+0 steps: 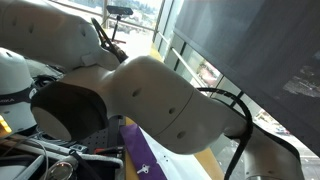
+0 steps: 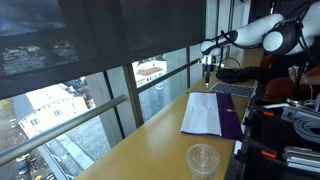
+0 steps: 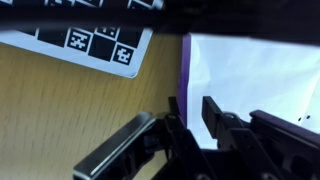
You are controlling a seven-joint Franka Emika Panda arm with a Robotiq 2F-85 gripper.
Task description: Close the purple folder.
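Clear cup (image 2: 203, 158): stood nearest the onlooker at the lower centre of the frame, on the wooden table (image 2: 150, 135), apart from the folder.
Purple folder (image 2: 214, 114): lay open and flat right of centre, white sheets upward, with purple showing along its right edge. In the wrist view it filled the upper right.
Gripper (image 2: 208, 70): hung above the folder's far end, clear of it. The wrist view showed its jaws stood slightly apart.
Marker board (image 3: 95, 42): lay at the upper left of the wrist view, just beside the folder.
Step in hand: judged to be the approach to a cover edge.
Doing it well: the descent would best meet the purple edge, not the sheets. A fingertip slipped under the cover alone could then swing it about the spine. Dragging risked shifting the folder or creasing paper.
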